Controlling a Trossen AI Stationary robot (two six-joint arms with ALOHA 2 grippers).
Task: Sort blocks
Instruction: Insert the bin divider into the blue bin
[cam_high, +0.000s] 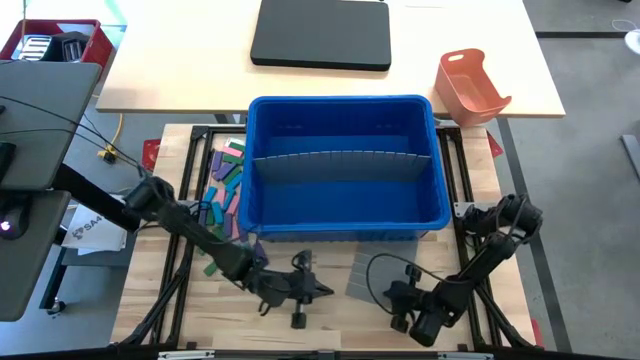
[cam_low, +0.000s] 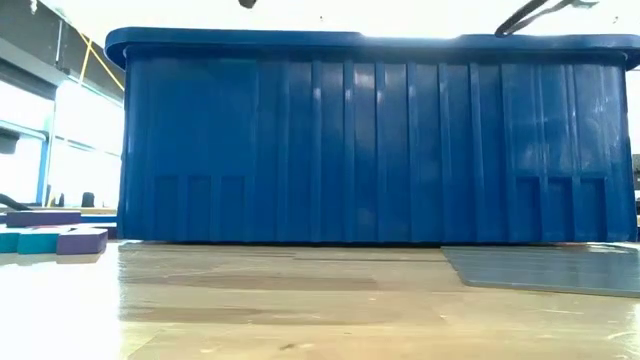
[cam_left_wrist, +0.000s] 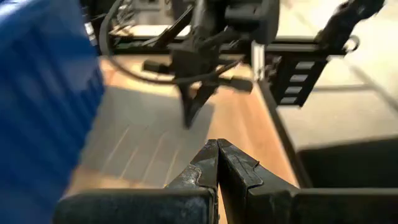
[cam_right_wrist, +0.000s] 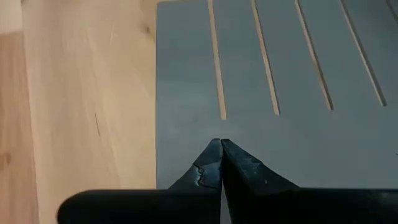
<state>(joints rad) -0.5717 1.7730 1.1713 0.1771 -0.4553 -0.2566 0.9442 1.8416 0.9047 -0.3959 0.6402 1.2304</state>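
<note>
You are looking at the blocks (cam_high: 226, 187) lying in a heap on the wooden surface (cam_high: 330, 310), just beside the left wall of the blue bin (cam_high: 345, 165); the left end effector (cam_high: 325, 290) is hovering in front of the bin, fingers pressed together, holding nothing; the right end effector (cam_right_wrist: 221, 144) is hanging over the grey slotted sheet (cam_right_wrist: 273, 81), fingers pressed together, empty.
</note>
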